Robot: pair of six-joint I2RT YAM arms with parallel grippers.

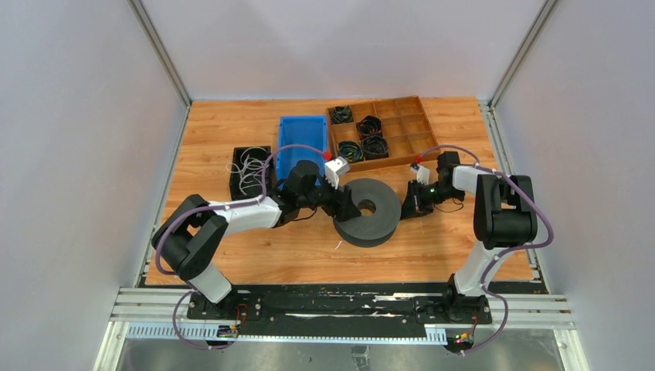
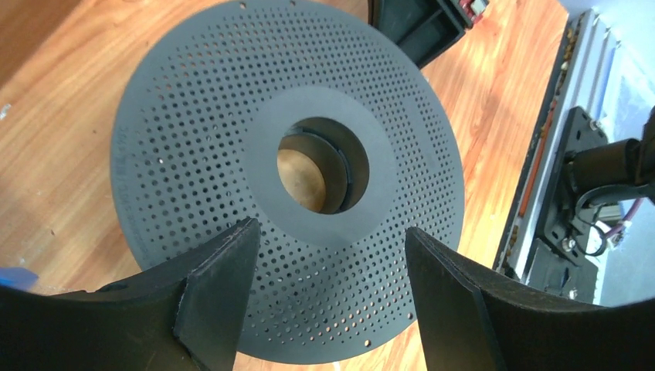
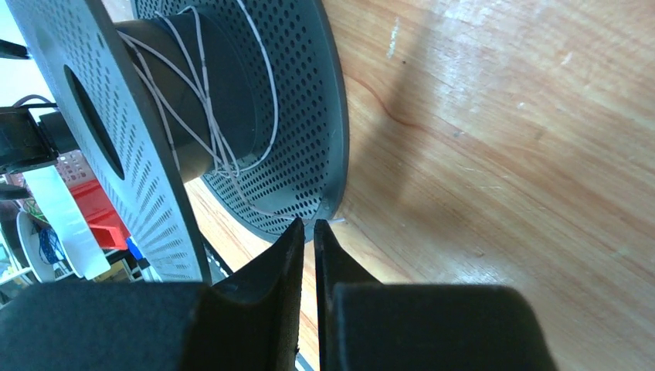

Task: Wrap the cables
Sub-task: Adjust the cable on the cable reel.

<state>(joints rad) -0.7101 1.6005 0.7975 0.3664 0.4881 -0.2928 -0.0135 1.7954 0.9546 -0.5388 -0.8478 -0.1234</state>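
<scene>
A dark grey perforated spool (image 1: 367,212) lies flat mid-table. The thin whitish cable (image 3: 205,93) is wound in several loose turns round its hub, and one strand runs down over the lower flange to my right fingertips. My right gripper (image 3: 307,224) is at the spool's right edge (image 1: 409,207), jaws pressed almost together on the cable's end, a short stub showing just past the tips. My left gripper (image 2: 328,259) is open and empty, hovering over the spool's top disc (image 2: 286,166) on its left side (image 1: 345,205).
A black bin (image 1: 251,171) holding loose whitish wire loops stands left of a blue bin (image 1: 301,143). A wooden compartment tray (image 1: 386,127) with small black coils is at the back. The table's front rail (image 1: 340,309) is near the arm bases.
</scene>
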